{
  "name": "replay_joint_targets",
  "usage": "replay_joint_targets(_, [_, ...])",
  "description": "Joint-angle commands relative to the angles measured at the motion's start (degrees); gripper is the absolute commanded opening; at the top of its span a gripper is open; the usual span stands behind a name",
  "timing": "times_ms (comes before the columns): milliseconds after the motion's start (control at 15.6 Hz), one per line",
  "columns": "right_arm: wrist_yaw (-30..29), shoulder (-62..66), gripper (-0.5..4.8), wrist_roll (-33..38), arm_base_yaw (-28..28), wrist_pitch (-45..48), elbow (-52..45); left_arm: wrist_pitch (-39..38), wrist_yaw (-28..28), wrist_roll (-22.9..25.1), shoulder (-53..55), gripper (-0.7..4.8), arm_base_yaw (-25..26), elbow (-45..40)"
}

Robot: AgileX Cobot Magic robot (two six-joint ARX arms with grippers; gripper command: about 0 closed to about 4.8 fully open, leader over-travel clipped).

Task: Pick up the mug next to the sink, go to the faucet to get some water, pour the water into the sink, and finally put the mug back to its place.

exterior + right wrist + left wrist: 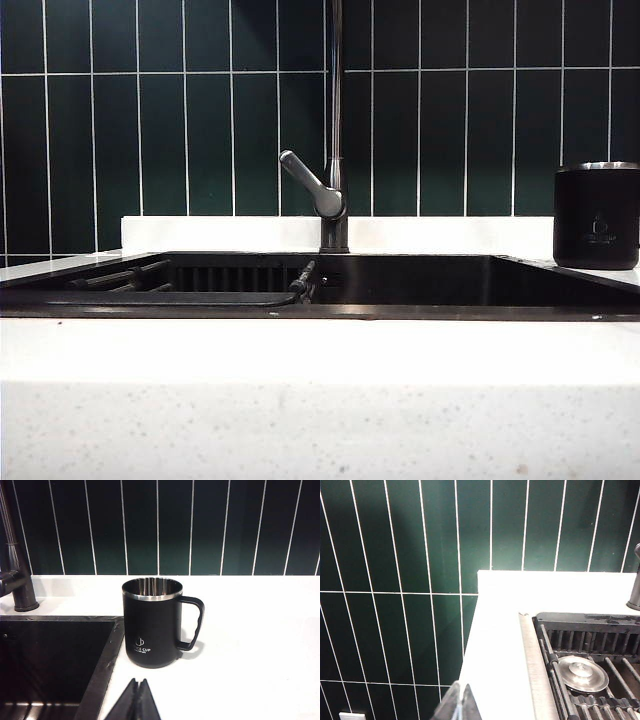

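dark green tiled wall (150, 130) — white grout, white speckled countertop (300, 400)

My right tool (136, 692), jaws pressed together, hangs low at the bottom centre of the right wrist view. Bare white surface (250, 645) lies between it and the mug (152, 627), which stands upright just right of the sink (50, 665) edge, handle turned right with open surface around it. The faucet (335, 130) rises at the centre of the exterior view, its lever jutting left, well apart from the mug at the right edge. My left tool (457, 705), also closed, sits at the bottom of the left wrist view over the white surface. Inside the sink, a slatted rack (590, 700) and round metal lid (581, 672) take up the left part.
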Motion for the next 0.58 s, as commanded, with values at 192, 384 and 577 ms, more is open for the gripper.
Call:
replay_joint_targets(192, [0.0, -0.2, -0.05, 0.0, 0.0, -0.1, -0.3, 0.7, 0.1, -0.1, 0.0, -0.06, -0.1, 0.2])
replay_joint_targets(384, [0.0, -0.2, -0.05, 0.0, 0.0, -0.2, -0.3, 0.7, 0.1, -0.1, 0.0, -0.06, -0.1, 0.2])
replay_joint_targets(577, [0.2, -0.2, -0.05, 0.0, 0.0, -0.5, -0.3, 0.7, 0.1, -0.1, 0.0, -0.06, -0.1, 0.2])
